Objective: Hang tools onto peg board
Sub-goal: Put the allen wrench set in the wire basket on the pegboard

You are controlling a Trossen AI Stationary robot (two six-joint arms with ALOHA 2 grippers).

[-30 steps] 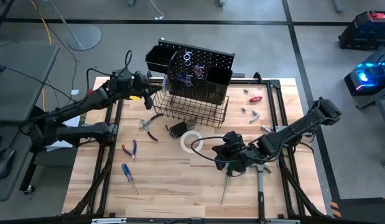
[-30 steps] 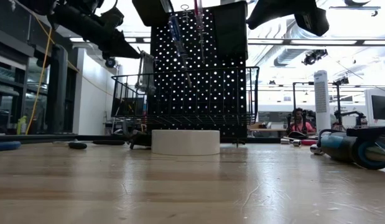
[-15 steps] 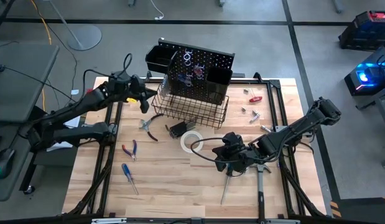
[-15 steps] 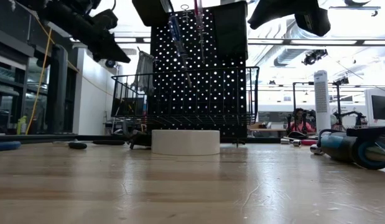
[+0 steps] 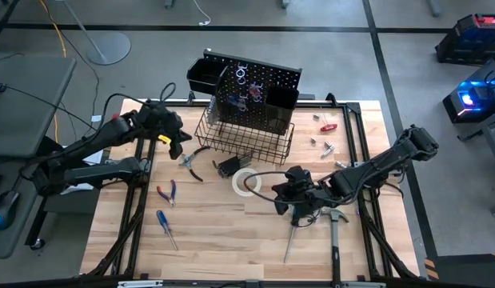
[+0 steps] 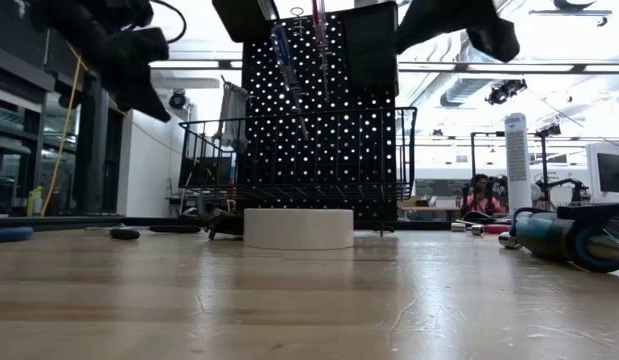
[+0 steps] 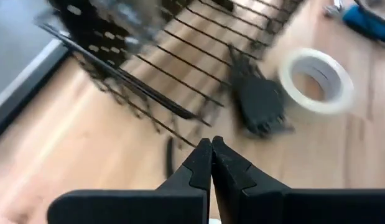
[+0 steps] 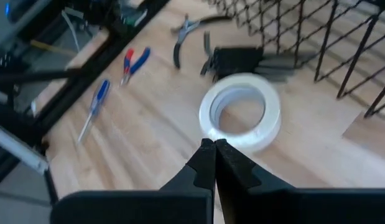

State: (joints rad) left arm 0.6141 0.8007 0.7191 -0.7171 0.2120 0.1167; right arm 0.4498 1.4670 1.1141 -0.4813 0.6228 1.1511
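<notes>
The black peg board (image 5: 267, 80) stands at the table's far edge, with a few tools (image 5: 245, 90) hanging on it and a wire basket (image 5: 247, 138) at its foot. A white tape roll (image 5: 246, 182) lies flat on the wood. My right gripper (image 8: 214, 144) hovers shut and empty just right of the tape roll (image 8: 241, 118). My left gripper (image 7: 211, 142) is shut and empty too, tipped down over the table by the basket's left corner (image 7: 180, 112). Black-handled pliers (image 5: 193, 160) and a black folding tool (image 7: 260, 106) lie near the basket.
Small red-and-blue pliers (image 5: 167, 192) and a blue screwdriver (image 5: 165, 228) lie at the near left. A hammer (image 5: 333, 240) and a long silver tool (image 5: 289, 244) lie at the near right. A red-handled tool (image 5: 327, 126) and small silver bits (image 5: 323, 146) are at the far right.
My left gripper has drawn back from the peg board's left side toward the table's near and left edges. It has sunk a little and tipped its fingers downward, staying shut and empty.
</notes>
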